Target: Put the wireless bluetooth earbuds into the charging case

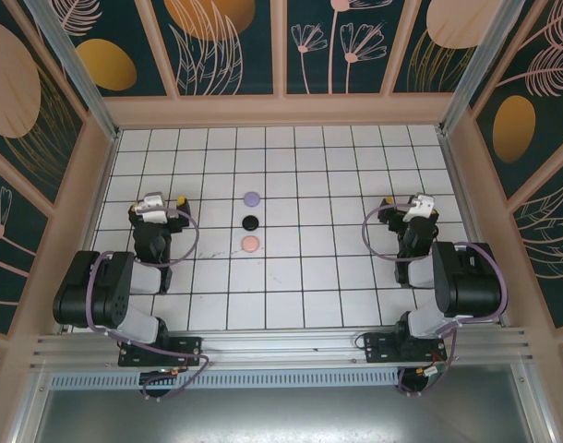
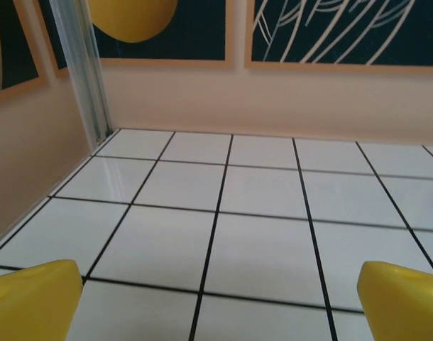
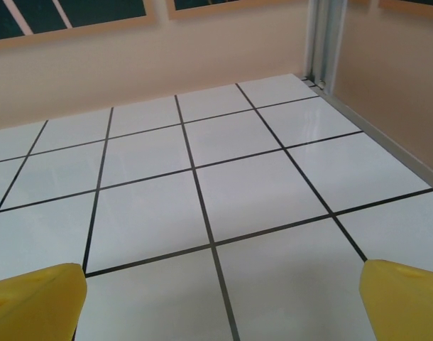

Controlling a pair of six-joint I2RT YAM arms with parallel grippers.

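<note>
Round lilac case (image 1: 252,198), black case (image 1: 250,221), pink case (image 1: 250,244) are lying centred for either arm; left gripper (image 2: 218,302), right gripper (image 3: 221,302) are hovering spread.

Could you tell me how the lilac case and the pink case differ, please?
Colour: the lilac case is pale purple, the pink case salmon. Place: the lilac case lies at the far end of the short row, the pink case at its near end, with the black case between them. Both are small, round and lie flat on the tiled table.
</note>
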